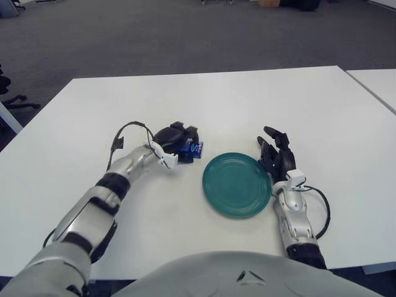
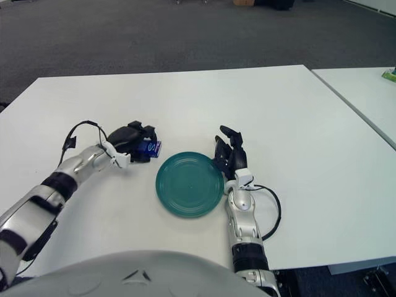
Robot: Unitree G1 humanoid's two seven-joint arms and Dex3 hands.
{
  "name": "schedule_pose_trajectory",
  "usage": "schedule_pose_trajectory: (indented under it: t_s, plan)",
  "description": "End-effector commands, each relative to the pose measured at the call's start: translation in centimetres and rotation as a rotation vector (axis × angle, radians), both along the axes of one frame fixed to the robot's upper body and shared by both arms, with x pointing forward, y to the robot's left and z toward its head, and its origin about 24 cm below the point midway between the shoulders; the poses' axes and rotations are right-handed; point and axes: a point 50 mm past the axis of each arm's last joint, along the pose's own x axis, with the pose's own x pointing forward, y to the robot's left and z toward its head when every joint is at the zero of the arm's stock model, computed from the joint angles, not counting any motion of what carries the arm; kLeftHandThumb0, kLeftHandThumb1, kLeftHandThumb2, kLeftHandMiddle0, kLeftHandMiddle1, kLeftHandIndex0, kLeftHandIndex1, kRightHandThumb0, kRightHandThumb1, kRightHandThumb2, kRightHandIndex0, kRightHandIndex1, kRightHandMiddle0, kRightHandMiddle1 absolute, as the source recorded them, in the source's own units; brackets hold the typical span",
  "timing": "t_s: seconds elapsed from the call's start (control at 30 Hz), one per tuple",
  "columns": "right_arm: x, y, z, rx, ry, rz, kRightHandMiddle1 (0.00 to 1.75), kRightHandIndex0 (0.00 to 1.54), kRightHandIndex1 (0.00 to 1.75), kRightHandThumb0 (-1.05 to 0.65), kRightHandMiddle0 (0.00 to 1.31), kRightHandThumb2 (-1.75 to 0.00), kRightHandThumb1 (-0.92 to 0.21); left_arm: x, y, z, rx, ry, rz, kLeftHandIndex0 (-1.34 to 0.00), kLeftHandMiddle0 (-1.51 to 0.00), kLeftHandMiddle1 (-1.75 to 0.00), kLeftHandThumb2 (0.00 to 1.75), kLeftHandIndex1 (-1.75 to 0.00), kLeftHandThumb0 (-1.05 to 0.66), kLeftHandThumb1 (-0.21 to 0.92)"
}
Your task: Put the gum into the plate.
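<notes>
Spanning most of both views, the white table (image 1: pixel 216 99) carried every item of the scene, and a second white table (image 1: pixel 377 83) stood just off its right edge, well apart from the plate. On that second table, in the right eye view only, a small green object (image 2: pixel 390 75) showed at the frame's margin; its nature could not be told.

The teal plate (image 1: pixel 237 184), round and ringed, lay flat on the table near its front edge and held nothing; all places below are given relative to it.

The left hand (image 1: pixel 176 142) lay just to the left of the plate and slightly behind its centre, apart from the rim by a narrow strip of bare table. Its dark fingers (image 2: pixel 137 131) were curled around the gum (image 1: pixel 192 148), a small blue packet with white lettering, whose free end pointed toward the plate. The gum was thus outside the plate, just beside its upper left rim.

The right hand (image 1: pixel 275 154) showed at the plate's right rim, fingers (image 2: pixel 228 132) extended and loosely spread, grasping nothing. Whether it touched the rim could not be told.
</notes>
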Motion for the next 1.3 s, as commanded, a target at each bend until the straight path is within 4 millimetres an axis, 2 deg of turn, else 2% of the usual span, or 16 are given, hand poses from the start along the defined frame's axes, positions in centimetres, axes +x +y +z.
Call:
schedule_pose_trajectory:
  t_s: [0.0,0.1,0.3,0.6,0.97,1.03,1.13,1.27]
  plan:
    - [-1.4,-0.3,-2.3,0.041,0.130,-0.023,0.92,0.50,0.08,-0.56,0.00,-0.84,-0.92,0.0,0.5,-0.6,0.023,-0.001,0.022,-0.58,-0.73,-1.59,1.37,-1.74,-0.07,0.19]
    - [-1.4,-0.4,-2.3,0.047,0.129,-0.025,0.92,0.48,0.07,-0.56,0.00,-0.85,-0.92,-0.2,0.5,-0.6,0.009,-0.009,0.018,-0.61,-0.79,-1.59,1.50,-1.74,-0.02,0.10]
    - [-1.5,-0.5,-2.3,0.052,0.125,-0.033,0.92,0.47,0.06,-0.56,0.00,-0.85,-0.92,-0.3,0.5,-0.6,-0.027,0.006,0.028,-0.65,-0.83,-1.64,1.62,-1.75,0.00,0.02]
    - [-1.6,-0.8,-2.4,0.055,0.129,-0.038,0.94,0.49,0.08,-0.54,0.00,-0.84,-0.92,-0.3,0.7,-0.3,-0.049,-0.018,0.032,-0.65,-0.82,-1.71,1.66,-1.75,0.00,0.01]
    - [-1.9,-1.0,-2.6,0.079,0.146,-0.039,0.85,0.45,0.05,-0.54,0.00,-0.87,-0.92,-0.5,1.1,-0.1,-0.068,-0.068,0.035,-0.61,-0.79,-1.73,1.63,-1.75,0.00,0.05]
    - [-2.0,-1.1,-2.6,0.079,0.147,-0.041,0.84,0.44,0.05,-0.54,0.00,-0.87,-0.92,-0.3,1.3,0.7,-0.077,-0.088,0.029,-0.60,-0.78,-1.73,1.61,-1.75,0.00,0.06]
    - [-2.0,-1.5,-2.7,0.071,0.145,-0.043,0.82,0.43,0.04,-0.53,0.00,-0.87,-0.92,0.3,1.1,4.9,-0.182,-0.201,0.011,-0.61,-0.79,-1.74,1.63,-1.74,0.00,0.04]
    - [-2.1,-1.7,-2.4,0.056,0.126,-0.053,0.84,0.44,0.04,-0.53,0.00,-0.87,-0.92,-0.1,0.9,8.2,-0.272,-0.294,0.011,-0.61,-0.77,-1.74,1.60,-1.72,0.00,0.06]
